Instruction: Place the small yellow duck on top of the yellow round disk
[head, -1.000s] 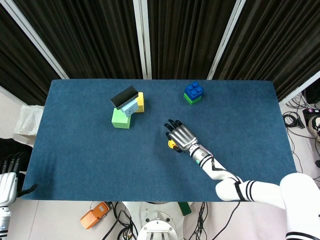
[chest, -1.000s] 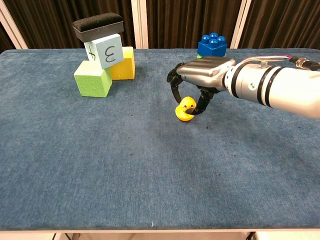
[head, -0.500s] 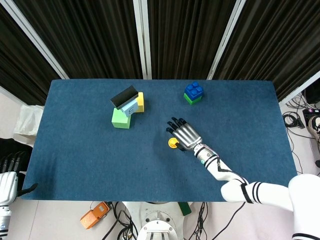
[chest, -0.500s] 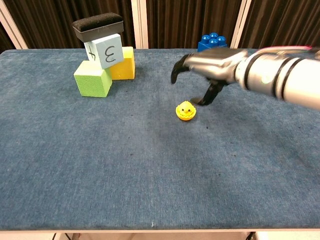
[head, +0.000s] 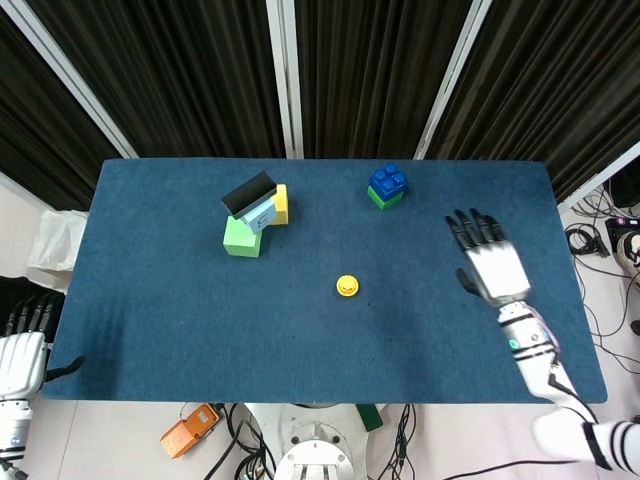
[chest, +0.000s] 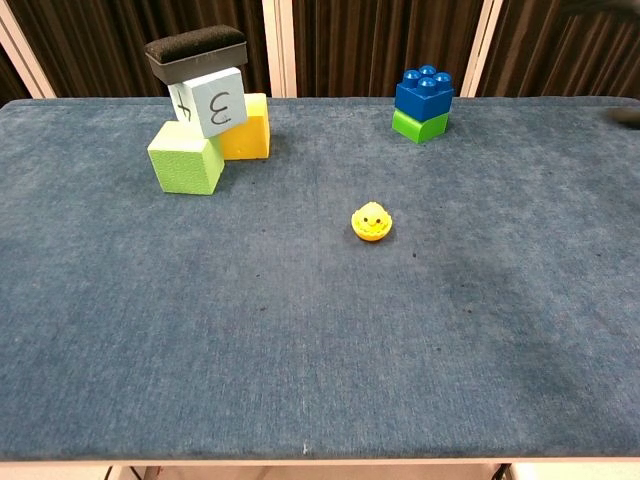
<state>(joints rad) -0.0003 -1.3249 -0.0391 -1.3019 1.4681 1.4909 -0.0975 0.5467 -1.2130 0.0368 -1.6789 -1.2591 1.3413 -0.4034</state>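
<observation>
Now the right hand (head: 487, 262) has pulled right away from the small yellow duck (head: 347, 286). Half a second ago it hung just above and beside the duck near the middle of the counter (head: 150, 300); a second ago its fingers were closed round the duck. At this moment the hand is over the right side of the counter, well apart from the duck, fingers spread and holding nothing. In the chest view it has almost left the picture, only a dark blur showing at the right edge.

The duck sits alone and upright on the blue cloth, close to the centre of the counter, face toward the chest camera, in the same spot as half a second ago. Whether the yellow round disk lies beneath it I cannot tell; from above only a round yellow shape shows.

Over at the near left corner, the left hand (head: 22, 355) shows off the counter's edge, fingers pointing up and a little apart, nothing in it, much as before.

Elsewhere nothing has shifted: the green cube (chest: 185, 157) and yellow cube (chest: 247, 126) with the tilted pale block (chest: 208, 101) and black pad (chest: 195, 50) on top, and the blue brick (chest: 424, 92) on the green brick (chest: 420, 125) at the back.
</observation>
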